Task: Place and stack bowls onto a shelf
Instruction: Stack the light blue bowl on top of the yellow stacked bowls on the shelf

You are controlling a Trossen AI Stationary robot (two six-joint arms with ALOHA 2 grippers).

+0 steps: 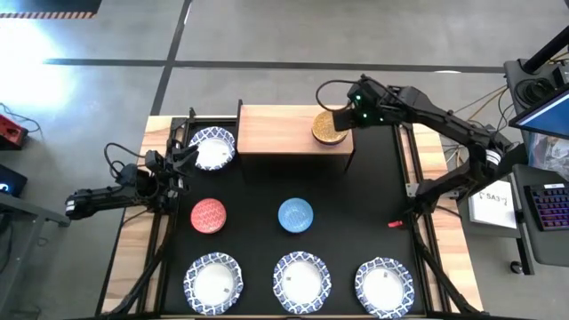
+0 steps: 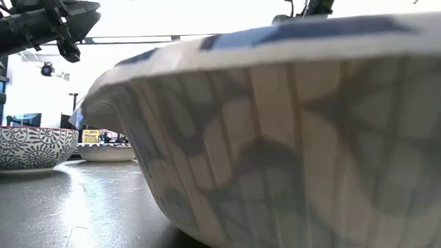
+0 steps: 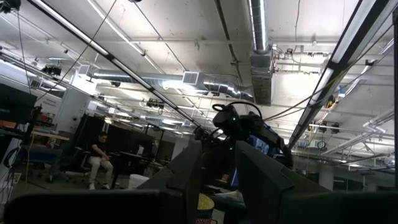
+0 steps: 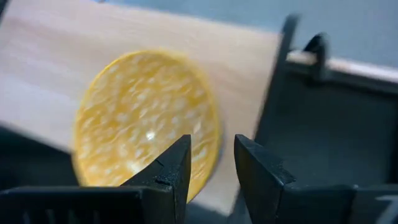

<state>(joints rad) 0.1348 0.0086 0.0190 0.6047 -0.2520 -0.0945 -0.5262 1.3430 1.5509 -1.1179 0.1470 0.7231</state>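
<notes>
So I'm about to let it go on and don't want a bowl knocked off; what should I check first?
1. Yellow-tan bowl on the shelf: ok, though near its right end.
2. Right claw free of that bowl: cannot tell; fingers slightly apart.
3. Left claw empty: ok.
4. Wide bowl left of the shelf, beside the left claw: ok, on the mat.
5. Room on the shelf's left part: ok.

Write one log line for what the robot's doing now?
right gripper: open, above yellow-tan bowl on shelf | left gripper: beside wide white bowl
</notes>
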